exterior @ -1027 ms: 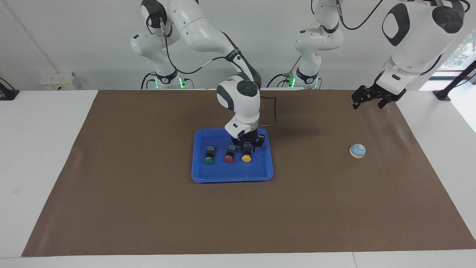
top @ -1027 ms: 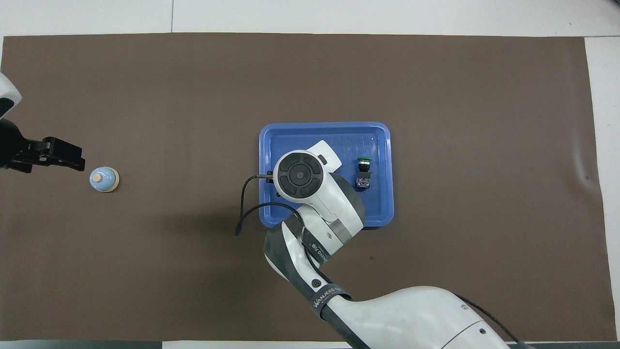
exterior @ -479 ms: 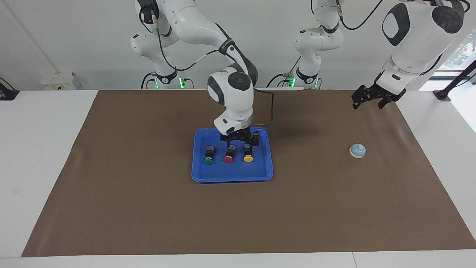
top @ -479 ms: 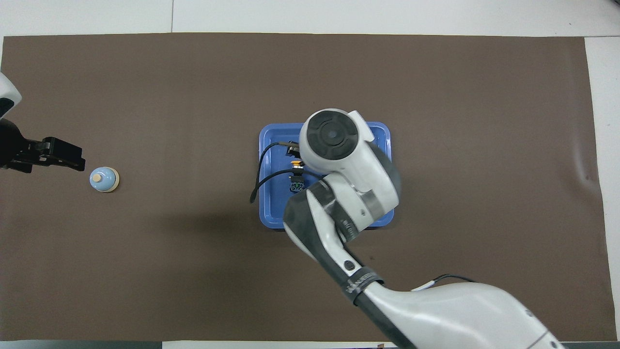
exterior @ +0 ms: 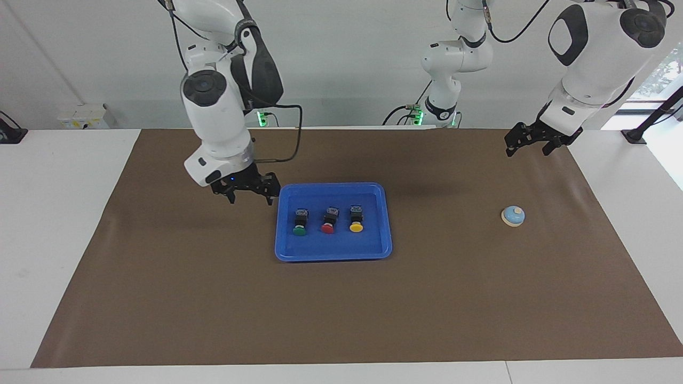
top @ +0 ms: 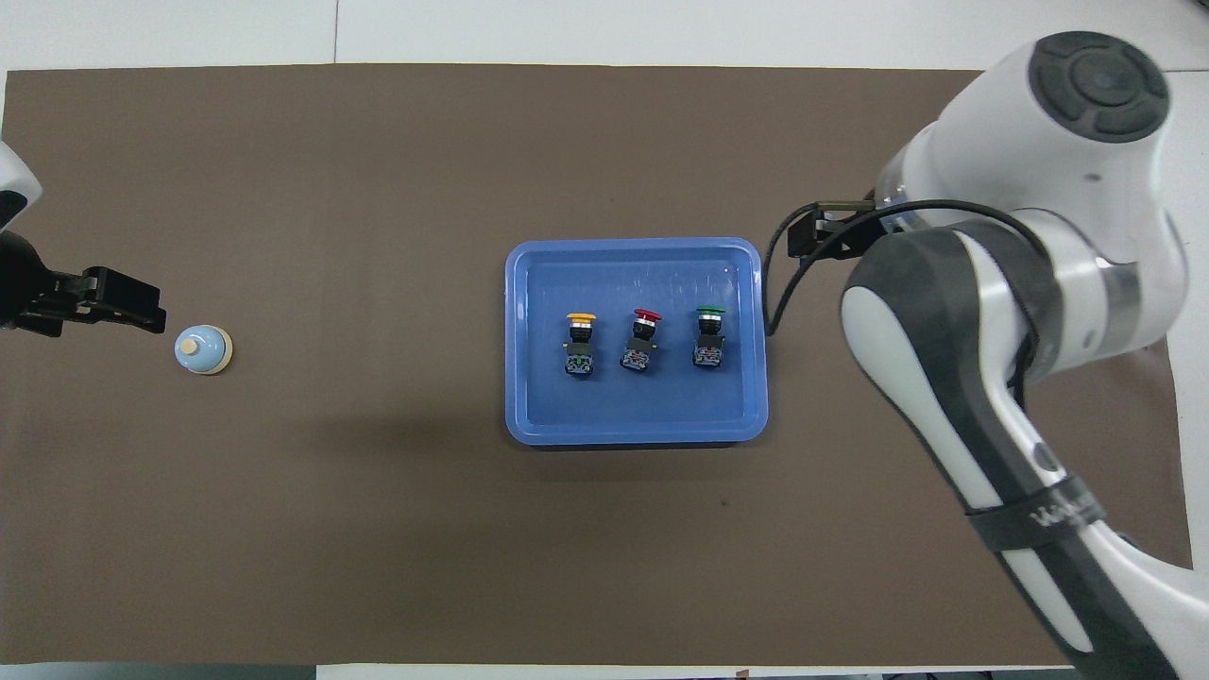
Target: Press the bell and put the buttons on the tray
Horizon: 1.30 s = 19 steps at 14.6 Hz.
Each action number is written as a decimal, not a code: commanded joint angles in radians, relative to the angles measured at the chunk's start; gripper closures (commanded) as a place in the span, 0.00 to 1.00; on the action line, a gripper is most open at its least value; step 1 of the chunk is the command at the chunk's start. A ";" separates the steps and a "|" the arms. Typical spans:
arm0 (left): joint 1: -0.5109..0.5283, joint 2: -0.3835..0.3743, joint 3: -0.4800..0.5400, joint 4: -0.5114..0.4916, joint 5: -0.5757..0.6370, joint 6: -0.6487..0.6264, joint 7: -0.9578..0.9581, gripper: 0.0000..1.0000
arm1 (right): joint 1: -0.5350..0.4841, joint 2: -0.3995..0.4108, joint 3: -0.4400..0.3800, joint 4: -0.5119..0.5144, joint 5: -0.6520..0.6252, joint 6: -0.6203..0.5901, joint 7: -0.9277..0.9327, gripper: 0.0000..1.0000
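The blue tray (exterior: pixel 333 250) lies mid-mat and also shows in the overhead view (top: pixel 633 416). Three buttons stand in a row in it: green (exterior: pixel 300 223), red (exterior: pixel 328 221), yellow (exterior: pixel 356 219). The overhead view shows them too: yellow (top: pixel 580 332), red (top: pixel 645 329), green (top: pixel 709 326). My right gripper (exterior: pixel 251 198) is open and empty, raised over the mat beside the tray toward the right arm's end. The light-blue bell (exterior: pixel 513 216) (top: pixel 202 349) sits on the mat toward the left arm's end. My left gripper (exterior: pixel 527 150) (top: pixel 132 307) waits open in the air close by the bell.
A brown mat (exterior: pixel 341 309) covers most of the white table (exterior: pixel 58 213). The right arm (top: pixel 992 283) hangs over the mat's end beside the tray in the overhead view.
My right gripper let go of the yellow button in the tray, rose and swung away toward the right arm's end. The left arm has not moved.
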<state>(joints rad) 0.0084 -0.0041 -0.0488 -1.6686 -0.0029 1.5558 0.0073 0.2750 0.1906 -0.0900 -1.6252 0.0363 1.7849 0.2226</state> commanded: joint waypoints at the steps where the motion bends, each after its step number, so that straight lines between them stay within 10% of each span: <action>1: 0.007 -0.010 0.000 0.007 -0.012 -0.016 -0.007 0.00 | -0.120 -0.086 0.016 -0.021 0.024 -0.103 -0.179 0.00; 3: 0.007 -0.010 0.000 0.004 -0.011 0.021 0.002 0.00 | -0.178 -0.141 0.016 -0.024 0.024 -0.163 -0.247 0.00; 4: 0.007 -0.010 0.000 0.001 -0.009 0.029 -0.001 0.23 | -0.201 -0.172 0.019 -0.024 0.022 -0.195 -0.268 0.00; 5: 0.007 -0.010 0.003 0.001 -0.006 0.015 -0.003 0.81 | -0.224 -0.201 0.024 -0.024 0.022 -0.229 -0.281 0.00; 6: 0.010 -0.011 0.009 -0.003 -0.005 0.006 -0.003 1.00 | -0.235 -0.226 0.024 -0.022 0.016 -0.252 -0.288 0.00; 19: 0.139 0.124 0.017 -0.310 0.027 0.501 0.076 1.00 | -0.324 -0.243 0.142 0.020 -0.070 -0.306 -0.379 0.00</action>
<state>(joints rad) 0.1310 0.1530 -0.0256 -1.8890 0.0101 1.9667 0.0650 -0.0200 -0.0631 0.0359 -1.6203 -0.0319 1.4856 -0.1353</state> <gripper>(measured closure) 0.991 0.000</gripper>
